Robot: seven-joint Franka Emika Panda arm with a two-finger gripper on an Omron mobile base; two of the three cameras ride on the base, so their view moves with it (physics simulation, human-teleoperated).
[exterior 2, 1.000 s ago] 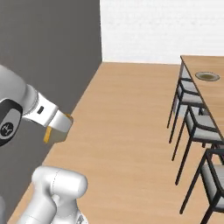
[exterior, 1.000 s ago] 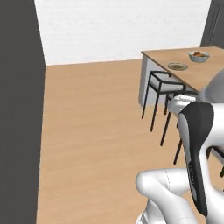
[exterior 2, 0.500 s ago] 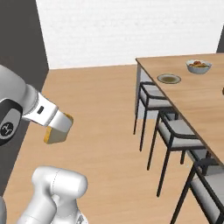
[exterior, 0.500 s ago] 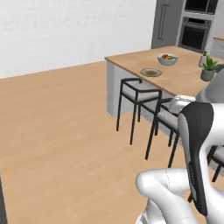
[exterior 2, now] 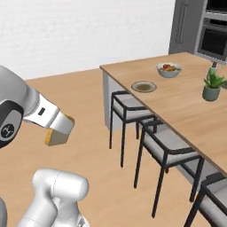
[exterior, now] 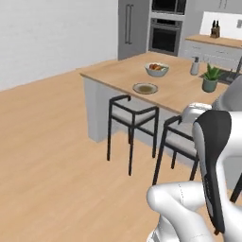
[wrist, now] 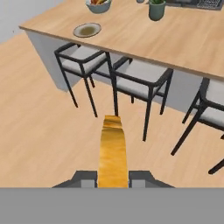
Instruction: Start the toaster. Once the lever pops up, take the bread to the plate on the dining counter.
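- I read the floor (exterior: 47, 156) as smooth pale wood planks, with a flat white wall (exterior 2: 66, 31) behind it.
- Gripper (exterior 2: 62, 129): held low at the left of the right base view, well short of the counter, arm folded close to my base. Its fingers are pinched on the bread (wrist: 113, 151).
- The bread is a thin slab, orange-tan crust edge toward the hand camera, standing up between the pads.
- Chairs (exterior 2: 128, 111): black thin-tube frames, grey seat pads, tucked along the counter's near edge.
- Counter (exterior 2: 186, 102): long light-wood top, matte, grey support.
- Plate (exterior 2: 144, 86): round, shallow, brownish centre, pale rim, near the counter's end.
- Fruit bowl (exterior 2: 168, 69) sits beyond the plate; a potted plant (exterior 2: 211, 86) is further right.
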